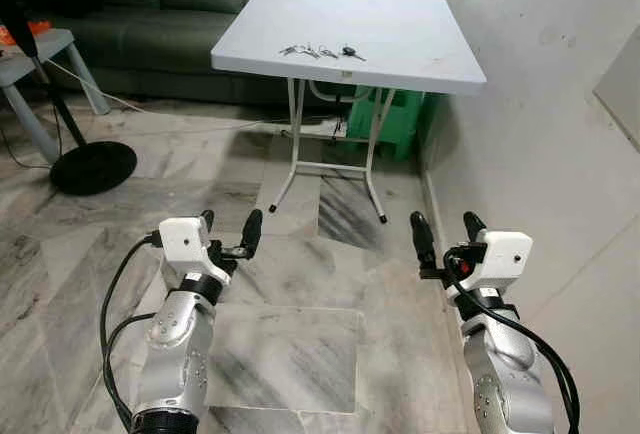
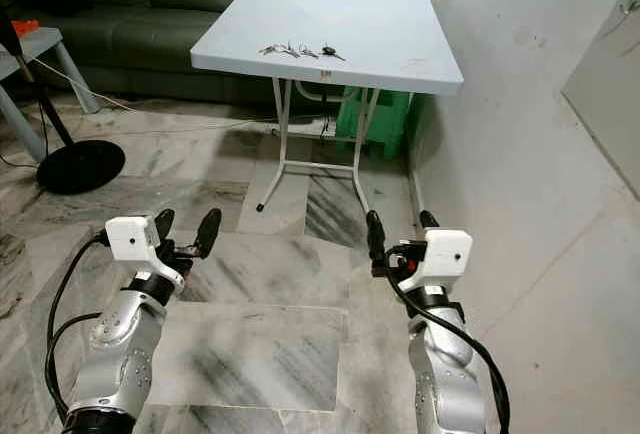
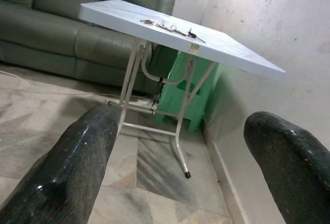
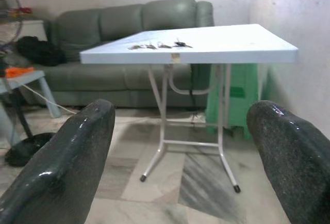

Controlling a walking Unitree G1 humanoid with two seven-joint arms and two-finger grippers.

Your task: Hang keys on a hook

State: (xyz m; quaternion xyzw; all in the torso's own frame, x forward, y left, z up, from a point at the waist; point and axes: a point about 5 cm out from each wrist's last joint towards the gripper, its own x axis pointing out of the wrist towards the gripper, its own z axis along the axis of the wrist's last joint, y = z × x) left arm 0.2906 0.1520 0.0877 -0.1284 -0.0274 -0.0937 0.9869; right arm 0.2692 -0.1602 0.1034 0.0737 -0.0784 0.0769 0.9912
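- Step in hand, as judged: the approach. Nothing had been picked up, and the robot stood back from the worktop (image 1: 420,54).
- The left gripper (image 1: 230,234) was held out at about worktop height over the marble floor (image 1: 290,354), its two fingers spread wide with nothing between them.
- The right gripper (image 1: 445,237) was held likewise, fingers wide apart and empty.
- The keys (image 1: 322,51) lay in a loose row on the white worktop, well ahead of both grippers, towards the worktop's near edge. In the wrist views they appeared beyond the open fingers, untouched.
- A green stool (image 1: 390,119) stood under the worktop behind its folding legs; a sofa (image 1: 170,14) lay beyond, to the left gripper's side, and a fan base (image 1: 92,166) sat on the floor further out that way.
- No hook could be identified; a pale panel on the wall (image 1: 540,124) to the right gripper's side was too cut off to judge.
- Next move, as judged: close the distance to the worktop, bring one gripper above the keys and descend onto them. The flat, thin bunch would call for a careful pinch.
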